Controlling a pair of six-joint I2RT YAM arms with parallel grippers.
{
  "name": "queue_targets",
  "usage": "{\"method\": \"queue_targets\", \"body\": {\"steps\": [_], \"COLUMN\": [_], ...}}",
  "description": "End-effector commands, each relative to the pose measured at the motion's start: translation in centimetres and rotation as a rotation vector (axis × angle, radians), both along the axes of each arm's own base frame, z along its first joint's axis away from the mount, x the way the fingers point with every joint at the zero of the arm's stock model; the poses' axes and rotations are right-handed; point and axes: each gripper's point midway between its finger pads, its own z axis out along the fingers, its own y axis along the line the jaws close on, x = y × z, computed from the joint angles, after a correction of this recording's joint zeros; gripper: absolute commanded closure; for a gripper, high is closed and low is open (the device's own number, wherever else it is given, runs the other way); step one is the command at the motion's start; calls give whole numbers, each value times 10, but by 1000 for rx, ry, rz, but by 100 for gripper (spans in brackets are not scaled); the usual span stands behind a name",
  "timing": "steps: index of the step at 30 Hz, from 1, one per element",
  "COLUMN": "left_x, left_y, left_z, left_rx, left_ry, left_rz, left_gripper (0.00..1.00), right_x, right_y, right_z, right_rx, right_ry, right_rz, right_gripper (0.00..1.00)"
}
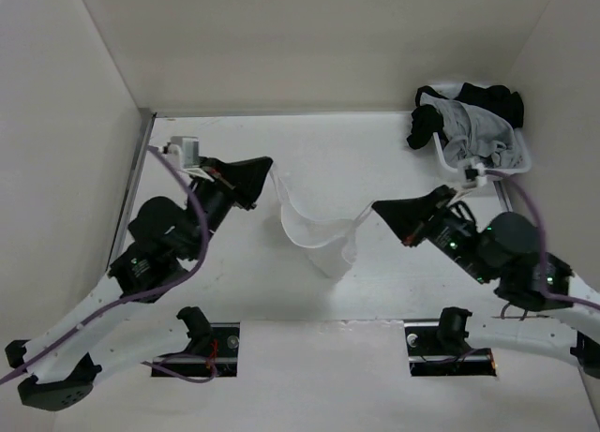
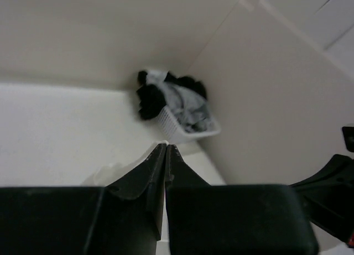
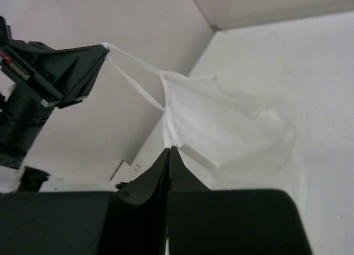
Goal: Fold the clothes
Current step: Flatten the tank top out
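White top (image 1: 314, 231) in mid-air — left gripper (image 1: 269, 167) tight on a strap, right gripper (image 1: 376, 207) tight on its opposite edge

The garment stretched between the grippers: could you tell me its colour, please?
The garment is plain white, clearest in the right wrist view.

From the left wrist, the white top (image 2: 110, 173) is nearly all hidden behind the closed left jaws, with just a blurry sliver peeking out. The basket (image 2: 172, 126) pile is soft-focus there too, so I can't count the black garments (image 1: 427, 125). The right arm (image 2: 332, 191) gets chopped by the frame edge, and the strap (image 3: 133, 58) end vanishes inside the left jaws.
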Motion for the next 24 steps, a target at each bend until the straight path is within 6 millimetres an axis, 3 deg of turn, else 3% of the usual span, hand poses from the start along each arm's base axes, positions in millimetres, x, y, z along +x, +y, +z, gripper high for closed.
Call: {"method": "queue_targets", "body": {"steps": [1,3,5,8,11,13,15,17,20,24], "left_x": [-24,-36,-47,-50,-42,-29,-11,16,76,175], "left_y": [29,38,43,48,50,52,53,49,57,87], "left_z": [83,112,132,139,124,104,76,35,-36,-108], "left_rx": [-80,-116,-135,-142,-112,-74,-31,23,90,84], "left_ry": [-169,-220,-259,-268,-248,-228,-207,-160,-44,149], "left_rz": [49,54,48,79,145,215,286,355,454,477], "left_gripper": [100,100,100,100,99,98,98,98,98,98], "right_x": [-8,-16,-21,-21,-18,-13,5,27,84,185], "right_y": [-36,-49,-55,-49,-38,-27,-21,-4,14,16], "right_z": [61,98,122,128,117,106,95,73,32,-16], "right_rx": [-46,-19,-5,-32,-67,-108,-148,-185,-216,-232], "right_ry": [-137,-188,-215,-223,-215,-218,-217,-199,-132,-25], "right_rz": [-83,-94,-91,-94,-99,-115,-164,-149,-143,-204], "right_gripper": [100,100,100,100,100,100,100,100,100,100]}}
